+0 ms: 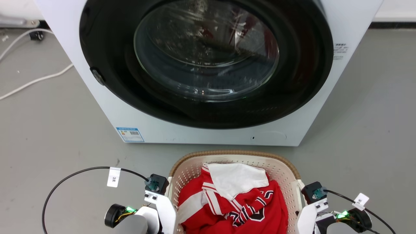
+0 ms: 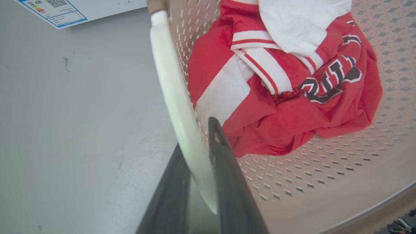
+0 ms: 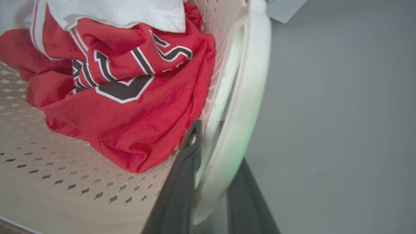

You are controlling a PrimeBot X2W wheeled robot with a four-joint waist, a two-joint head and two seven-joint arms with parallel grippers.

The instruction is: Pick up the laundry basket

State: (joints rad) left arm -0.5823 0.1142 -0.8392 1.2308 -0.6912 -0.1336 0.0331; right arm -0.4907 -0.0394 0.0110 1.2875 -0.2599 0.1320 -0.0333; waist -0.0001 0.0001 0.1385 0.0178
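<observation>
The laundry basket, cream with a brown woven rim, stands on the floor just before me, holding a red jersey and a white cloth. My left gripper straddles the basket's left loop handle, one dark finger inside the perforated wall and one outside, shut on it. My right gripper is shut the same way on the right loop handle, beside the basket wall. In the head view both wrists sit at the basket's two sides, and the fingers are hidden below them.
A white front-loading washer with a closed dark round door stands right behind the basket. White cables lie on the grey floor at the far left. Black cables loop off both wrists.
</observation>
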